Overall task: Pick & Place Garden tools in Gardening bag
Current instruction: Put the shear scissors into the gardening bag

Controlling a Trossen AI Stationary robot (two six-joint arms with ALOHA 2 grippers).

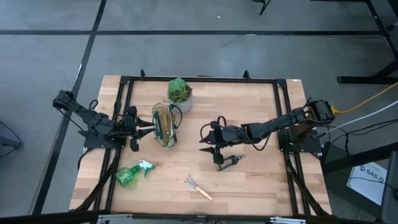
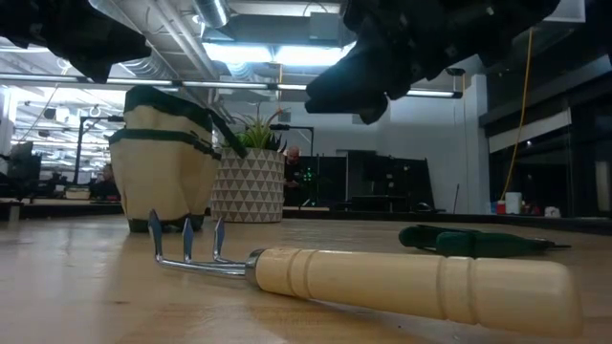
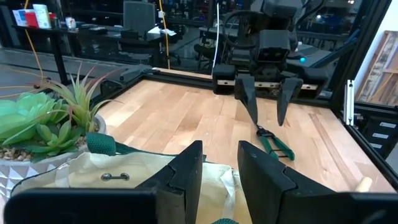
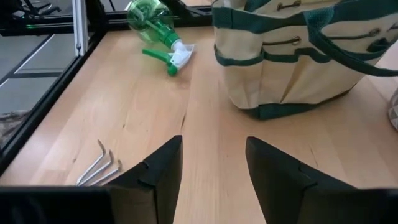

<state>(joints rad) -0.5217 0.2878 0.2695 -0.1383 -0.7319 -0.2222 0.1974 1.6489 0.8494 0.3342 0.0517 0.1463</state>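
The cream gardening bag (image 1: 165,126) with green trim stands upright left of the table's middle; a long light-brown thing shows inside it. My left gripper (image 1: 148,128) is open at the bag's left rim (image 3: 99,144). My right gripper (image 1: 208,145) is open and empty above the table, right of the bag. The green-handled pruning shears (image 1: 231,160) lie flat just near-right of it, and also show in the left wrist view (image 3: 274,143). The green spray bottle (image 1: 131,175) lies on its side at the near left. The wooden-handled mini rake (image 1: 199,188) lies flat near the front edge. My left gripper's fingers (image 3: 186,174) stand over the bag's rim, level from the table's left. I cannot tell whether they touch it.
A potted green plant (image 1: 180,92) in a white patterned pot stands just behind the bag. A black frame (image 1: 199,79) runs around the table's edges. Bare wood (image 1: 249,106) lies at the far right and between the bag and the shears.
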